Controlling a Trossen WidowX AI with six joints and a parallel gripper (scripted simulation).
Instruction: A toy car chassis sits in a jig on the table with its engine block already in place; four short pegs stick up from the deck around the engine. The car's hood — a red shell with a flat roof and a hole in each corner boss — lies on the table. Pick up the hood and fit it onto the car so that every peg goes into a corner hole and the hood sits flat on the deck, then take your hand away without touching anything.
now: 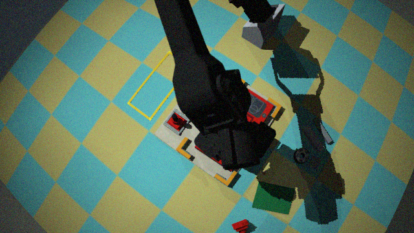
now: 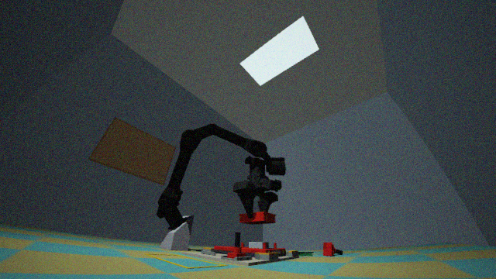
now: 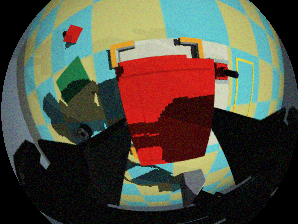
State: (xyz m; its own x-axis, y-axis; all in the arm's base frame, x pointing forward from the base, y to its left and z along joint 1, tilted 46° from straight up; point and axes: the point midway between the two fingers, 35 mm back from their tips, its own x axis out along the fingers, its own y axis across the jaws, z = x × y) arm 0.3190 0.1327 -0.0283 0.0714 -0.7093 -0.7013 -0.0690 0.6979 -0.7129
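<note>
My gripper (image 2: pixel 257 212) (image 1: pixel 233 149) (image 3: pixel 170 116) is shut on the red hood (image 2: pixel 257 218) (image 3: pixel 166 90) and holds it level in the air, well above the car. The red chassis (image 1: pixel 259 111) (image 2: pixel 248 249) sits in the light grey jig (image 1: pixel 168 134) (image 3: pixel 160 48) with orange corner brackets. In the top view my arm and gripper cover most of the chassis, the engine block and the hood. The pegs are too small to make out. In the wrist view the hood fills the middle, with the jig's far edge showing beyond it.
A small red part in a grey holder (image 1: pixel 176 121) sits on the jig's left. A yellow outlined rectangle (image 1: pixel 149 77), a green square (image 1: pixel 272 199) (image 3: pixel 69 76), a small red piece (image 1: pixel 240 224) (image 2: pixel 329 249), a wheel (image 1: pixel 299 157) and the arm's grey base (image 1: pixel 257 32) (image 2: pixel 176 238) lie around.
</note>
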